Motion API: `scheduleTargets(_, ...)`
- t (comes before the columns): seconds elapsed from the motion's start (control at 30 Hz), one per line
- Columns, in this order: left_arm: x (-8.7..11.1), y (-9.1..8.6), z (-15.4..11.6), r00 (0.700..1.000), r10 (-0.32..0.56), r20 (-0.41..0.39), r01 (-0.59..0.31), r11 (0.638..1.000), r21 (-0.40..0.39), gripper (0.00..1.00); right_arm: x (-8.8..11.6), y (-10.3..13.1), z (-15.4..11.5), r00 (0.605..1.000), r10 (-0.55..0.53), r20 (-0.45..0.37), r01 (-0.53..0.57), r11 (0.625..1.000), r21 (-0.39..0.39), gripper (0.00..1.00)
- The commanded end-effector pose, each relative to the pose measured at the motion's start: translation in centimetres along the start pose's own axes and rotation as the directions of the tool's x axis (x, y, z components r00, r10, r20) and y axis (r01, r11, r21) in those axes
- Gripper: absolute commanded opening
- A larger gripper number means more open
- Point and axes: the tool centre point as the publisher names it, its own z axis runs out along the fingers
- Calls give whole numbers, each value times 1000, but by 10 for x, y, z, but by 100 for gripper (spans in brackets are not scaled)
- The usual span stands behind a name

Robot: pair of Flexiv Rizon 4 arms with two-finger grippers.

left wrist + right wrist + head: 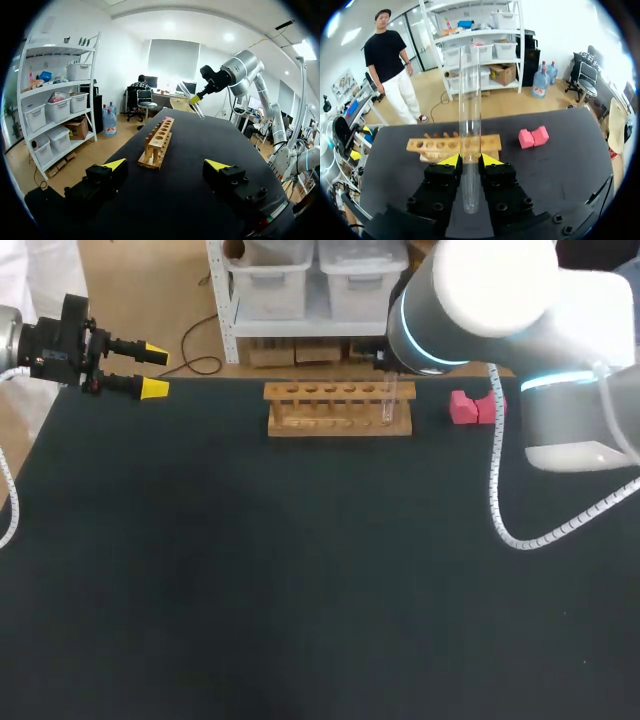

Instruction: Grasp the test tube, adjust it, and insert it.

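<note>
A clear glass test tube [470, 95] stands between the yellow tips of my right gripper [470, 160], which is shut on it near the middle of its length. In the left wrist view this gripper [195, 99] holds the tube [186, 92] tilted in the air above the far end of the wooden rack [159, 141]. In the head view the tube [388, 400] shows over the right end of the rack [340, 409], and my right arm [480, 300] hides its own gripper. My left gripper [153, 371] stands open at the table's far left corner, holding nothing.
A pink block [470, 407] lies right of the rack, also seen as the pink block [533, 136] ahead of my right gripper. The rack [452, 145] has a row of holes along its top. The black table [300, 570] stretches toward the near edge.
</note>
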Motion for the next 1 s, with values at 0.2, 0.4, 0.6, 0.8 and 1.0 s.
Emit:
scheduleTargets(0.2, 1, -1, 0, 1000, 3, 3, -3, 1000, -1, 100, -26, -2, 10, 978, 22, 207, -17, 999, -28, 0)
scheduleTargets(0.4, 1, -1, 0, 1000, 3, 3, -3, 1000, -1, 100, -45, -2, 14, 957, 42, 288, -30, 998, -47, 0)
scheduleTargets(0.6, 1, -1, 0, 1000, 3, 3, -3, 1000, -1, 100, -57, 0, 19, 932, 49, 360, -27, 997, -66, 0)
scheduleTargets(0.8, 1, -1, 0, 1000, 3, 3, -3, 1000, -1, 100, -61, 1, 22, 916, 47, 397, -17, 997, -80, 0)
scheduleTargets(1.0, 1, -1, 0, 1000, 3, 3, -3, 1000, -1, 100, -61, 4, 27, 903, 39, 428, 6, 995, -103, 0)
